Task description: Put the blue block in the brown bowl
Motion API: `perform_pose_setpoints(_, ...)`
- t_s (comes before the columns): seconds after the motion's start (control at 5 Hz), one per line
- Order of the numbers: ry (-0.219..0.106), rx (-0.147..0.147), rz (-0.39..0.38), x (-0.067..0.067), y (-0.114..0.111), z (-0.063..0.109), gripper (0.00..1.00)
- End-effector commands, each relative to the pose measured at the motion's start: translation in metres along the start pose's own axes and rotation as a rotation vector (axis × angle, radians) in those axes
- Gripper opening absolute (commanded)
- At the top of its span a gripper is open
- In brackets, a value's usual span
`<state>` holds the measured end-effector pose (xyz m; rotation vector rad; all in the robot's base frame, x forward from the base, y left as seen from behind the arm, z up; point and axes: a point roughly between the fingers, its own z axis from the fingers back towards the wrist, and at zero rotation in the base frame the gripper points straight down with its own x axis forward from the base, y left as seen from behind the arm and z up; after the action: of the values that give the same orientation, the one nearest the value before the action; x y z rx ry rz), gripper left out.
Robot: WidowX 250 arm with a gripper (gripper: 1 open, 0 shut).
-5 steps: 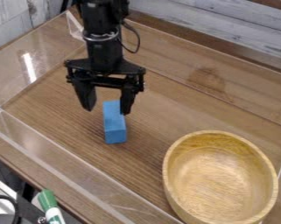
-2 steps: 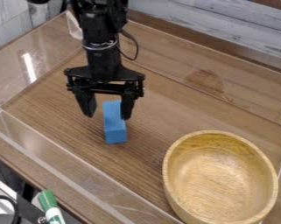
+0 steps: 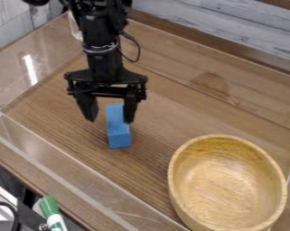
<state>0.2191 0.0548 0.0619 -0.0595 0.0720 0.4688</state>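
Two jaws (image 3: 108, 106) stand wide open, one on each side of the block (image 3: 118, 126), with nothing gripped. The block lies on the bench (image 3: 51, 108), its long side running near to far, left of the bowl (image 3: 227, 185) and apart from it. The step in hand is judged to be the grasp.

1. Centre the jaws over the narrow width of the block; the left jaw appears farther from it than the right.
2. Lower straight down until the tips reach the block's sides. Their height above the bench cannot be told from this view.
3. Close evenly. Uneven contact could turn the block or push it sideways.
4. Lift above the bowl's thick rim before moving right.

The bench is brown wood with visible grain and a dark knot toward the far side. Pale, weathered boards (image 3: 219, 27) run behind it. At the near left, a green-and-white marker (image 3: 51, 213) lies beside a black cable (image 3: 7, 209).
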Motion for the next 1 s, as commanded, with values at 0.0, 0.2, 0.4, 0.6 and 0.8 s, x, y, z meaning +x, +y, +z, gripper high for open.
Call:
perform_pose_setpoints(0.0, -0.031, -0.014, 0.019, 0.0067, 0.0020, 0.0054, 1.00)
perform_pose_setpoints(0.2, -0.033, -0.021, 0.024, 0.0081, 0.0024, 0.0050, 1.00)
perform_pose_setpoints(0.4, -0.035, -0.027, 0.027, 0.0095, 0.0025, 0.0049, 1.00)
perform_pose_setpoints(0.6, -0.037, -0.033, 0.030, 0.0106, 0.0025, 0.0051, 1.00)
perform_pose_setpoints(0.8, -0.035, -0.034, 0.035, 0.0105, 0.0016, -0.0005, 1.00)
